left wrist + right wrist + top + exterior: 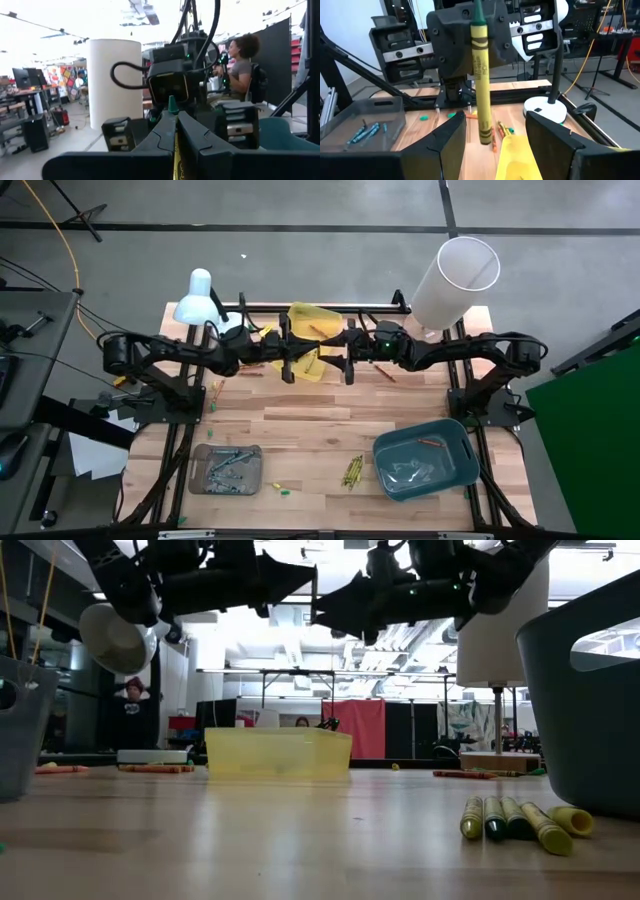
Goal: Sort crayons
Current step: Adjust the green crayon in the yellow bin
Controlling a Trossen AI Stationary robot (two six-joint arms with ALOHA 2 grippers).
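We are in a lab or workshop hall: behind the wooden table [330, 425] we see a bare concrete floor [300, 260], exposed ceiling lights, dark partition screens [280, 60], cluttered desks and seated people [242, 65].

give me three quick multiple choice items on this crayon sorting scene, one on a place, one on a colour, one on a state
1. Where do the two grippers meet?
A. above the yellow tray
B. inside the teal tray
C. over the grey tray

2. What colour is the wrapper of the crayen held up between the arms?
A. red
B. yellow-green
C. blue

3. How stands the right gripper?
A. shut on the crayon
B. open
C. out of view

Answers:
1 A: the left gripper and right gripper face each other over the yellow tray, far from the teal tray and grey tray.
2 B: the held crayon is yellow-green.
3 B: its fingers stand apart either side of the crayon, which the left gripper clamps.
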